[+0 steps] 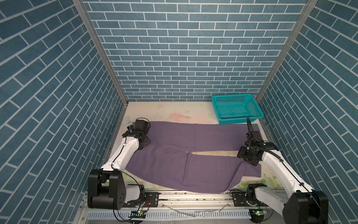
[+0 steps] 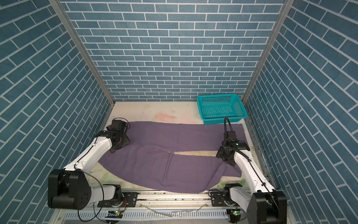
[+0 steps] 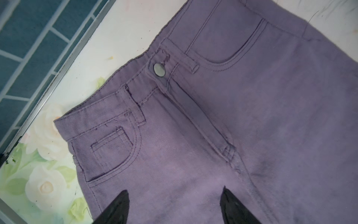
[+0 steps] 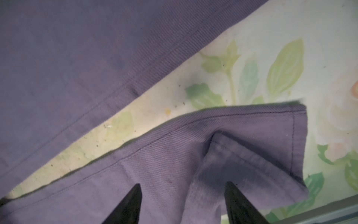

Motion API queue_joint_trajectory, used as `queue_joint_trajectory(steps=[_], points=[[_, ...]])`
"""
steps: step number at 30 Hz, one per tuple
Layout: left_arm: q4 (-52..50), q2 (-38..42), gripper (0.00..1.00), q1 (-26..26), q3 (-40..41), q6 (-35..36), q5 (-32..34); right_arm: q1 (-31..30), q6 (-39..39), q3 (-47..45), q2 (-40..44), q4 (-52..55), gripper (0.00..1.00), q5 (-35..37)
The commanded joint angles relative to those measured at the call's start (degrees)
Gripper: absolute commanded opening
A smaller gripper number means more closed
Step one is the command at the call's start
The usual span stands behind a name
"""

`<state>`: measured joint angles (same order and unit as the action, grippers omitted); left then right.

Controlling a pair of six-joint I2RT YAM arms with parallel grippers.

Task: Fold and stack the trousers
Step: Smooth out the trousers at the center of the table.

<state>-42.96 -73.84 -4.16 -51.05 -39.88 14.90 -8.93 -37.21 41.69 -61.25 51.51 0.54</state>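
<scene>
Trousers (image 1: pixel 174 151) lie flat across the lower centre of both top views, waist at frame left, legs splayed rightward. Teal basket (image 1: pixel 232 120) sits empty to their upper right. Left gripper (image 3: pixel 175 191) hovers over the waist, jaws spread, nothing between. Right gripper (image 4: pixel 183 184) hovers over the near leg's turned-over hem, jaws spread, not pinching. Looks like pre-fold flattening. Next: straighten the hem, then fold leg onto leg.

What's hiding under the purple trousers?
The trousers lie on a flowery mat. You can see it all around them and in the gap between the legs. Anything else beneath the cloth is covered, so I cannot tell.
</scene>
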Motion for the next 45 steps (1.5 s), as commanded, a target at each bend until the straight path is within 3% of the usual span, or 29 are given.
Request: queue_joint_trajectory(steps=[1, 12, 19, 20, 22, 24, 25, 33, 38, 41, 45], points=[[-0.80, 1.54, 0.79, -0.23, 2.05, -1.42, 0.00, -1.83, -2.95, 0.98, -0.74, 5.75, 0.60, -0.07], [-0.07, 2.40, 0.82, 0.46, 2.84, -2.50, 0.18, -5.12, -5.75, -3.72, -3.28, 4.31, 0.46, -1.55], [0.43, 3.47, 0.84, 0.56, 5.72, -2.69, 0.31, -7.37, -4.51, -2.85, -8.09, 6.14, 0.46, -0.59], [0.44, 3.59, 0.84, 0.69, 5.71, -2.61, 0.31, -7.63, -4.31, -2.68, -8.62, 6.51, 0.41, -0.27], [0.43, 3.77, 0.84, 0.94, 5.78, -2.55, 0.23, -7.77, -4.15, -2.56, -8.80, 6.72, 0.18, -0.33], [0.42, 3.84, 0.83, 1.06, 5.70, -2.45, 0.07, -7.77, -4.10, -2.28, -8.29, 6.71, 0.03, -0.60], [0.49, 3.88, 0.83, 1.09, 5.69, -2.40, -0.02, -7.77, -4.11, -1.63, -8.06, 7.24, 0.00, -0.32], [-0.11, 5.73, 0.81, 1.61, 5.86, -2.45, 0.48, -5.19, -2.43, 13.45, 0.60, 17.64, 0.00, 13.47], [0.11, 6.34, 0.80, 1.70, 6.20, -2.76, 0.49, -3.90, -2.39, 20.96, 7.70, 18.19, 0.00, 18.66], [0.74, 6.34, 0.80, 1.73, 6.83, -3.00, 0.44, -3.92, -6.58, 17.10, 13.86, 18.28, 0.00, 20.28], [1.67, 5.77, 0.79, 1.97, 7.73, -3.23, 0.14, -3.91, -16.98, 4.02, 26.04, 20.16, 0.00, 22.08]])
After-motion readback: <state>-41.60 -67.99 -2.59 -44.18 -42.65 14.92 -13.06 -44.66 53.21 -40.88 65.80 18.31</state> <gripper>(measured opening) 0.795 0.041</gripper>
